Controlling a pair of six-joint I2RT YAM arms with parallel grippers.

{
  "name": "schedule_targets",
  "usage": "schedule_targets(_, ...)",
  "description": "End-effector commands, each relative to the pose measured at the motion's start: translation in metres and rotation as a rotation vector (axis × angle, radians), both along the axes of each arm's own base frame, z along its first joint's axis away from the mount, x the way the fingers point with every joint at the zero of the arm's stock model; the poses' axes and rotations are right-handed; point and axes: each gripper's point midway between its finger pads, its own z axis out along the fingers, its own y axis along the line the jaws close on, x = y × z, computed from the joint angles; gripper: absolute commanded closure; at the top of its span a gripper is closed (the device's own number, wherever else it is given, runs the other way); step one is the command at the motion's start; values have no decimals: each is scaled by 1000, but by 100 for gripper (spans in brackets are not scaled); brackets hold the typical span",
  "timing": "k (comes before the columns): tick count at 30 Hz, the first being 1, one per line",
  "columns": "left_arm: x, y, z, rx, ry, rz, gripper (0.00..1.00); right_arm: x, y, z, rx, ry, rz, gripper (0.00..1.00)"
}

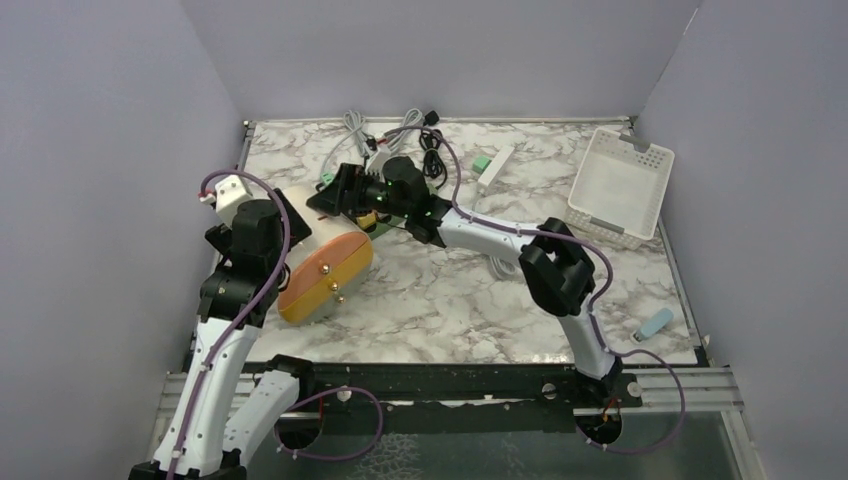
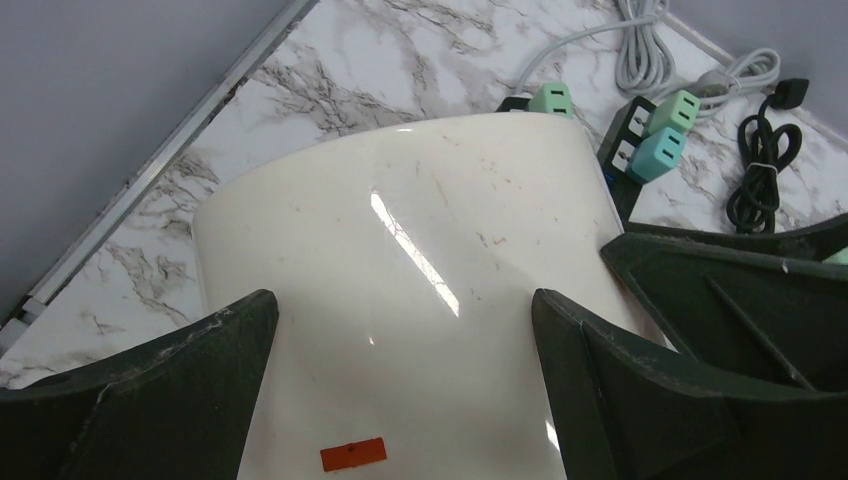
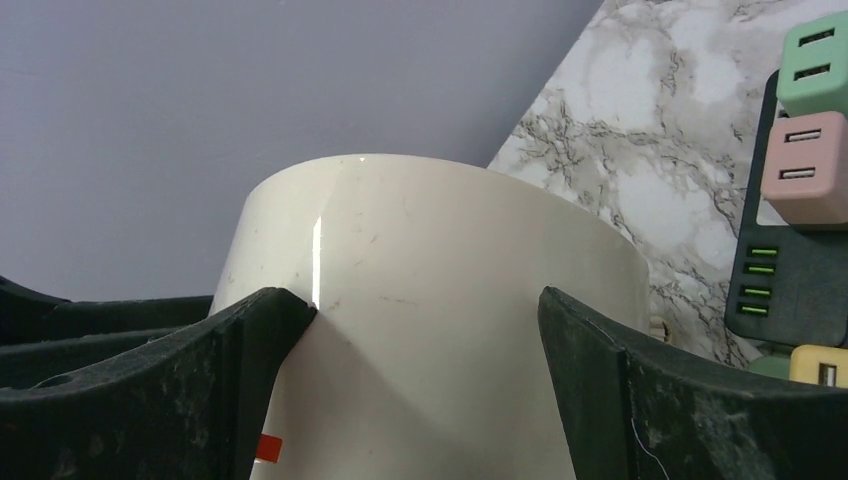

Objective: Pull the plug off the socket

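A cream box with orange and yellow drawers stands at the table's left. A black power strip [image 2: 625, 140] lies behind it and carries mint [image 2: 551, 99], green [image 2: 679, 108] and teal [image 2: 656, 153] plug blocks. The right wrist view shows the strip [image 3: 775, 270] with green [image 3: 815, 62], pink [image 3: 803, 165] and yellow [image 3: 820, 365] blocks. My left gripper [image 2: 403, 330] is open and straddles the cream body. My right gripper [image 3: 425, 320] is open across the same body from the far side, its left finger [image 3: 250, 340] touching the shell. Neither holds a plug.
A white basket [image 1: 620, 185] stands at the back right. A white adapter bar [image 1: 495, 165], a black coiled cord [image 2: 760, 165] and grey cables [image 2: 640, 50] lie along the back. A small blue object [image 1: 655, 323] lies near the front right edge.
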Motion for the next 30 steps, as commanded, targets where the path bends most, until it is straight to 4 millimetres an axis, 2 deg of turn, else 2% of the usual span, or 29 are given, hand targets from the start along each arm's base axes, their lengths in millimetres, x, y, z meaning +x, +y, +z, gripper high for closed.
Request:
schedule_targets(1,-6,-8,-52,-73,167,42,1,-15,-13,-3,-98,-98,5,0)
schedule_targets(4,2,-6,-57,-91,176,66,1,-2,-59,13,-139,-180,-100,0)
schedule_targets(7,9,-1,-65,-112,191,97,1,-9,-101,19,-243,-295,-150,0)
schedule_targets(9,12,6,-68,-123,199,124,1,-27,-124,19,-309,-345,-144,0)
schedule_targets(10,14,7,-68,-125,198,129,1,-40,-134,12,-354,-365,-137,0)
schedule_targets(11,16,9,-67,-124,191,129,1,-55,-142,16,-375,-404,-124,0)
schedule_targets(12,17,9,-65,-122,183,127,1,-69,-145,11,-406,-425,-102,0)
schedule_targets(16,21,13,-62,-112,176,130,1,-131,-131,-20,-496,-444,58,2)
schedule_targets(19,21,12,-63,-117,180,129,1,-154,-116,-43,-507,-386,108,4)
schedule_targets(21,21,11,-64,-122,180,124,1,-158,-104,-49,-493,-356,119,5)
schedule_targets(23,20,12,-62,-121,176,123,1,-154,-92,-52,-488,-344,106,5)
schedule_targets(27,17,14,-57,-121,159,124,1,-136,-67,-48,-481,-377,72,5)
schedule_targets(30,15,15,-55,-125,151,128,1,-132,-44,-42,-454,-409,104,5)
